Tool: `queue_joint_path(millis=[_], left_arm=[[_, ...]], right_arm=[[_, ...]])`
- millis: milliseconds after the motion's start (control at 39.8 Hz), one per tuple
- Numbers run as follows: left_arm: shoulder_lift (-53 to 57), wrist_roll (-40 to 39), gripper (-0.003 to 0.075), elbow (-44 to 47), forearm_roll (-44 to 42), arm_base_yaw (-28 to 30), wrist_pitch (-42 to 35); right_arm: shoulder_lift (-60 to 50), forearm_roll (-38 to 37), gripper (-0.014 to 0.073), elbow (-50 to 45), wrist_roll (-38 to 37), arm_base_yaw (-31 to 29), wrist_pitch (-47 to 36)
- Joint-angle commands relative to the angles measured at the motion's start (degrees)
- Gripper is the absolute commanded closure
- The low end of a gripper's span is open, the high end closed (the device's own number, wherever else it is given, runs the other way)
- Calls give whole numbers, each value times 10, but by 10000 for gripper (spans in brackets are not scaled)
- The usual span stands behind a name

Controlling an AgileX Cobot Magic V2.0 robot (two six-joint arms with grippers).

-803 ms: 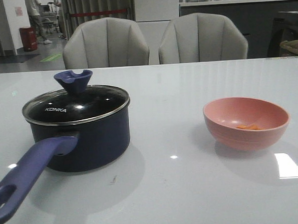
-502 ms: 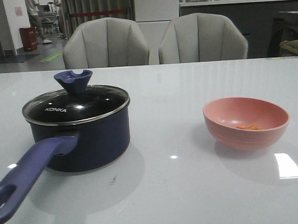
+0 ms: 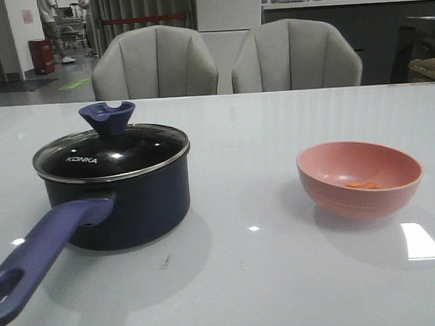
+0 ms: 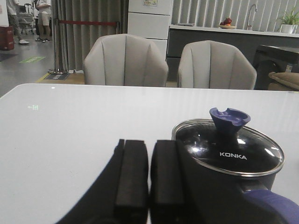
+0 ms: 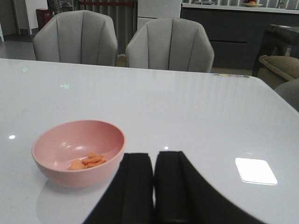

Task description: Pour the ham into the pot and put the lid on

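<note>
- a white glossy table (image 3: 253,278) fills the front view, with two grey upholstered chairs (image 3: 154,64) pushed up along its far edge.
- on the left side of the table stands the pot (image 3: 132,204), a dark navy saucepan, upright.
- its long purple-blue handle (image 3: 40,256) points toward the near left corner, and the hole at its end shows close to the picture's edge.
- the lid (image 3: 111,154) sits flat on the pot, closing it. it is clear glass with a metal rim, a blue notched knob (image 3: 107,116) on top and white "konka" lettering.
- on the right side, well apart from the pot, sits a pink bowl (image 3: 332,190), upright.
- the ham (image 3: 363,184), a few thin orange pieces, lies in the bottom of the pink bowl.
- neither arm shows in the front view.
- in the left wrist view, the left gripper (image 4: 149,175) has its two black fingers pressed together with only a thin seam between them. it grips nothing. the pot and lid are just beyond it and to one side.
- in the right wrist view, the right gripper (image 5: 154,184) is likewise closed tight, fingers side by side and empty. the pink bowl sits near it on the table, not touching.
- a bright square of reflected light (image 3: 420,240) lies on the tabletop near the bowl.
</note>
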State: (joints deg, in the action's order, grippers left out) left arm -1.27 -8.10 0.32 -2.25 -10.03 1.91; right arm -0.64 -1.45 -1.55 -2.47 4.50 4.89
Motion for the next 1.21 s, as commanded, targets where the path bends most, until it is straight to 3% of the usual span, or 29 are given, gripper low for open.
queue_joint_path(millis=[0, 176, 402, 502, 778, 1180], left_arm=[[-5, -3, 607, 11, -1, -3, -49], [-5, -3, 607, 11, -1, -3, -55], [-5, -2, 607, -15, -4, -2, -171], [-14, -2, 607, -67, -4, -2, -130], [-121, -2, 607, -250, -10, -2, 100], [-185, -2, 607, -264, -8, -1, 101]], right_arm=[[-10, -10, 417, 3, 0, -4, -44], [-10, -10, 417, 3, 0, -4, -44], [-10, -10, 417, 3, 0, -4, -44], [-10, -10, 417, 3, 0, -4, -44], [-10, -10, 417, 3, 0, -4, -44], [-10, -10, 417, 3, 0, -4, -44]])
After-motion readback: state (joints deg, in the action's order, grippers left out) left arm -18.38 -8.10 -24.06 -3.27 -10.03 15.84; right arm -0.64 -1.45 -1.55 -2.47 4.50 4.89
